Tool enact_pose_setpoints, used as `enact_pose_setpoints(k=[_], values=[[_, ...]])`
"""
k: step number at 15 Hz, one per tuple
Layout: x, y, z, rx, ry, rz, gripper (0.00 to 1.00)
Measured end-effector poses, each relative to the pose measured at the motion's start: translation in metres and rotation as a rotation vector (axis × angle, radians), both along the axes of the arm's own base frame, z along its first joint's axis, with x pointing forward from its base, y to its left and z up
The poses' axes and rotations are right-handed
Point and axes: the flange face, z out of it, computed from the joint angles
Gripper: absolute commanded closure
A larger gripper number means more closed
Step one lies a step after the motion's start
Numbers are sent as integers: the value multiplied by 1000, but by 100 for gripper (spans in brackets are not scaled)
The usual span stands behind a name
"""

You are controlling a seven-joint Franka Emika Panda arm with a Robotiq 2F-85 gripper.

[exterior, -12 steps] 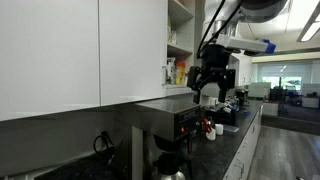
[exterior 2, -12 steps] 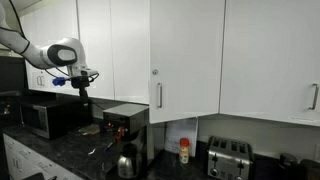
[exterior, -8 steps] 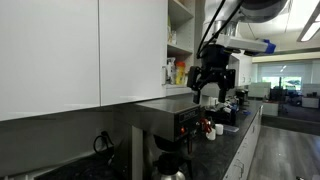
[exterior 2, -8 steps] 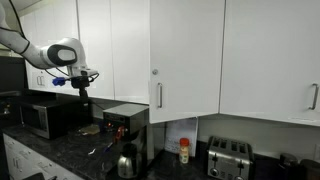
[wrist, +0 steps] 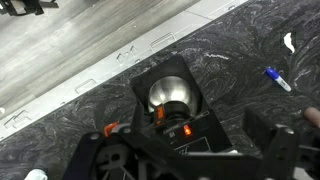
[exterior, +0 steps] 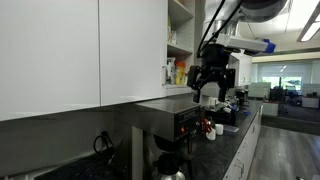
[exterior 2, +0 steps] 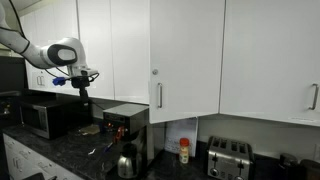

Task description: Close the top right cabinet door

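1. The door [exterior 2: 186, 60] hangs among the upper cabinets, a narrow glossy white panel. Its lower edge runs askew to its neighbours', so from here I'd say it stands ajar, handle side out.
2. Its handle [exterior 2: 158, 95] is a slim upright silver bar near the lower corner, on the edge nearer the arm.
3. I'd judge the panel light and stiff, free to swing. The gloss looks slippery, so a flat push on the face close to the handle edge should serve better than pinching the bar. A hard shove could slam it.
4. Below and to one side sits the coffee maker [exterior 2: 125, 125], with the microwave [exterior 2: 45, 118] further along.
5. The gripper [exterior 2: 83, 95] hangs between those two, well apart from the door and touching nothing.
6. The wrist view looks down on the coffee maker and the dark marbled counter [wrist: 240, 50]. The jaws stand spread wide and empty.
7. In an exterior view, shelves [exterior: 180, 45] with bottles show past the white panels. I cannot tell whether they belong to this cabinet.
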Motion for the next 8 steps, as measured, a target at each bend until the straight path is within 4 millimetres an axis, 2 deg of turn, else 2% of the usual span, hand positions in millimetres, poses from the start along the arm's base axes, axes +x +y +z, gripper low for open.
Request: enact_pose_setpoints(k=[4,8], values=[[2,-8,15,1,-29,-11,0],[-1,-22,44,-27,-62,-15,0]])
